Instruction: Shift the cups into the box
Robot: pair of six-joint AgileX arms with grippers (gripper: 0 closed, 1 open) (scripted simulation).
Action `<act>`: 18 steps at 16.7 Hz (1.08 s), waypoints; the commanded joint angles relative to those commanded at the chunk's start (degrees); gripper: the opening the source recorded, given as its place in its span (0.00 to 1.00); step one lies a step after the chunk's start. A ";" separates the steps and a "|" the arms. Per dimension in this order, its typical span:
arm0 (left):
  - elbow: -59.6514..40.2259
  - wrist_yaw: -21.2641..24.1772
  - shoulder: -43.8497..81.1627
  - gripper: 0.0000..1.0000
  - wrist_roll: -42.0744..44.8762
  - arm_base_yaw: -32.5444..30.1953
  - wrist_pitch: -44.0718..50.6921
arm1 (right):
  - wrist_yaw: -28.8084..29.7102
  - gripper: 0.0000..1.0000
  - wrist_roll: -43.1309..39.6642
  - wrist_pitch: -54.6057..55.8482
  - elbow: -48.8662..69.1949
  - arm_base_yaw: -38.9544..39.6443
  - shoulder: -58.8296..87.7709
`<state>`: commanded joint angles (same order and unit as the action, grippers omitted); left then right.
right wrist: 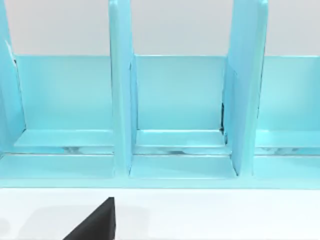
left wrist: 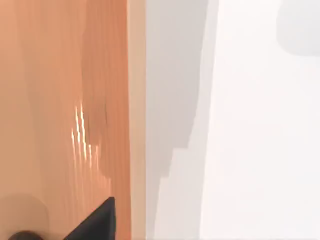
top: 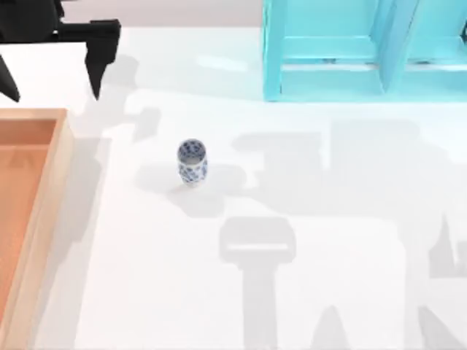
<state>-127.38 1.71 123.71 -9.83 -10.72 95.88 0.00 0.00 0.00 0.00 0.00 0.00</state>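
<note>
Top view, left gripper (top: 51, 76): up at eleven o'clock, just past the box (top: 45, 186), fingers spread wide, holding nothing.
Top view, cup (top: 193, 162): white-and-blue, upright near centre, well clear of the box at nine o'clock.
Left wrist view: box wall (left wrist: 136, 100) below, table beside.
Right wrist view: shelf (right wrist: 165, 115) ahead; right fingers, can't tell.
Advice: I'd come in over the cup's rim, squeeze low, lift clear of the wall.

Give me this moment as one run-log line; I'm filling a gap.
left hand: open, above table beyond box | patterned cup: upright on table, outside box | shelf unit: far side
</note>
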 joint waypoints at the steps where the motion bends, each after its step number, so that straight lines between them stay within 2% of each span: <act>1: -4.25 -0.21 3.73 1.00 -3.17 -3.33 0.09 | 0.00 1.00 0.00 0.00 0.00 0.00 0.00; 4: -15.28 -0.80 13.73 1.00 -11.81 -12.58 0.04 | 0.00 1.00 0.00 0.00 0.00 0.00 0.00; 7: -21.47 -1.20 19.63 1.00 -17.39 -18.37 -0.22 | 0.00 1.00 0.00 0.00 0.00 0.00 0.00; 14: -22.43 -1.20 20.79 1.00 -18.51 -19.42 -0.42 | 0.00 1.00 0.00 0.00 0.00 0.00 0.00; 18: -15.87 -1.33 19.60 1.00 -18.41 -19.41 -6.47 | 0.00 1.00 0.00 0.00 0.00 0.00 0.00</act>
<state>-143.25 0.38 143.31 -28.24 -30.13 89.42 0.00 0.00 0.00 0.00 0.00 0.00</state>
